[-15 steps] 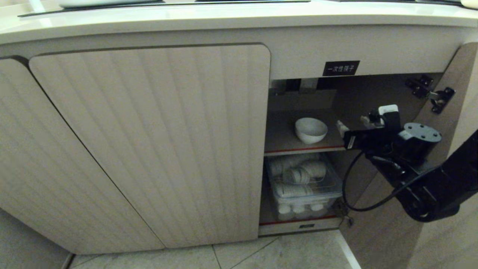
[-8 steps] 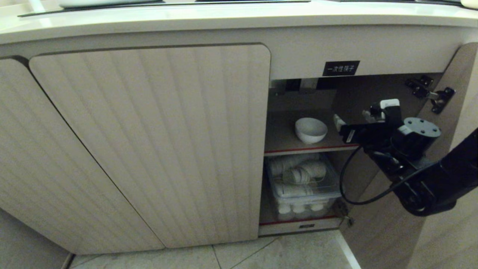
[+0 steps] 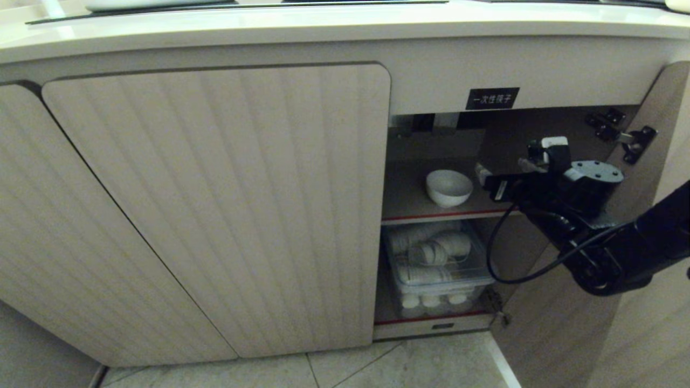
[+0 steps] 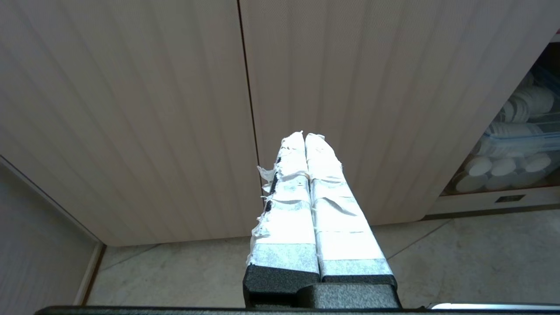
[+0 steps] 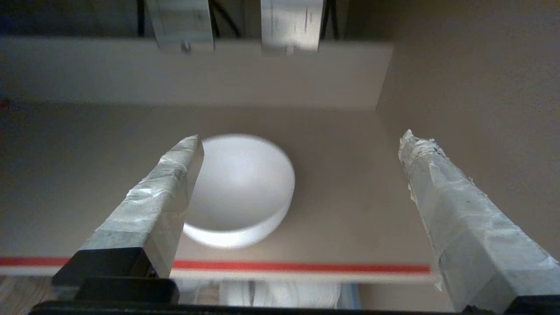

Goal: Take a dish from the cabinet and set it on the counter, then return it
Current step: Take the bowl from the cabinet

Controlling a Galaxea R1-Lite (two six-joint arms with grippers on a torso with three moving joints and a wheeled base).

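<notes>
The upper shelf (image 3: 409,202) of the cabinet (image 3: 215,205) has a red front edge, and the dish (image 3: 448,188) sits upright on it, alone, near that edge. On the lower shelf (image 3: 388,318), also red-edged, stands a clear plastic bin (image 3: 439,272) filled with stacked white cups. The cabinet itself stands on a pale tiled floor (image 3: 377,366).

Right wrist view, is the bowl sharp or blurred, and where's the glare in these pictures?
Right wrist view: the bowl looks soft-edged and blurred, the shelf dim. Left wrist view: the taped fingers of the left gripper are blown out white. Head view: the cabinet interior is shadowed.
</notes>
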